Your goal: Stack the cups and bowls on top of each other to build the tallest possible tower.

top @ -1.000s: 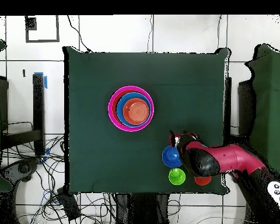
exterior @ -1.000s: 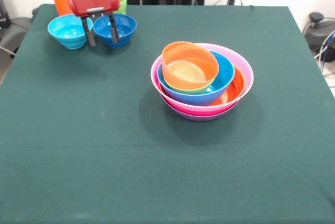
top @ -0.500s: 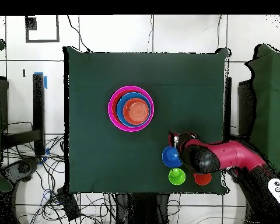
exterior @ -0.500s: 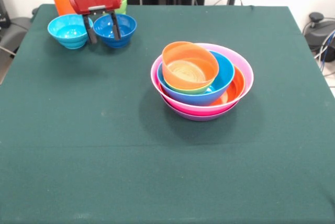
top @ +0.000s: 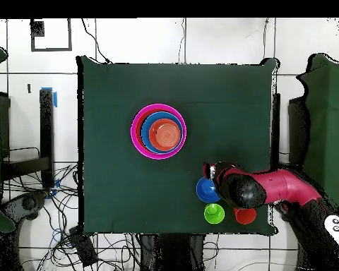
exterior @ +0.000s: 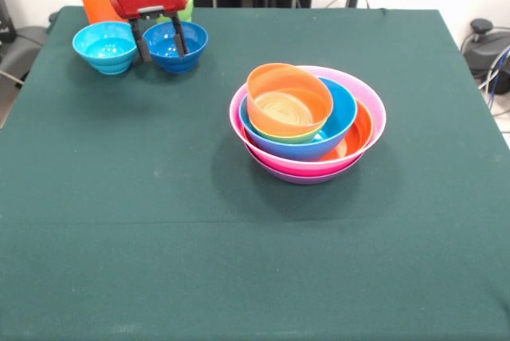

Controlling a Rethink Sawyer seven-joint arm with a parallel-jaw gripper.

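Gripper (exterior: 158, 41) sits just in front of the dark blue bowl (exterior: 177, 45), fingers spread wide and pointing down, one finger on the side toward the light blue bowl (exterior: 105, 46), the other in front of the dark blue bowl; nothing gripped. Both small bowls sit side by side, just beside each other, near a table (exterior: 159, 229) corner. Orange cup (exterior: 93, 2) and green cup (exterior: 186, 2) stand right behind them, partly hidden by the gripper body. In overhead view the arm (top: 285, 189) comes in from the table's side edge and covers one of the small blue bowls; the other (top: 206, 189) shows beside it, with the green cup (top: 214, 213) and orange cup (top: 245, 216) close by the table edge. Tower (exterior: 307, 122) stands well apart, around table centre: purple bowl at the bottom, then pink, large orange, large blue, a green rim just visible, and a small orange bowl on top, tilted and off-centre within the stack. Tower (top: 158, 131) looks concentric from above.
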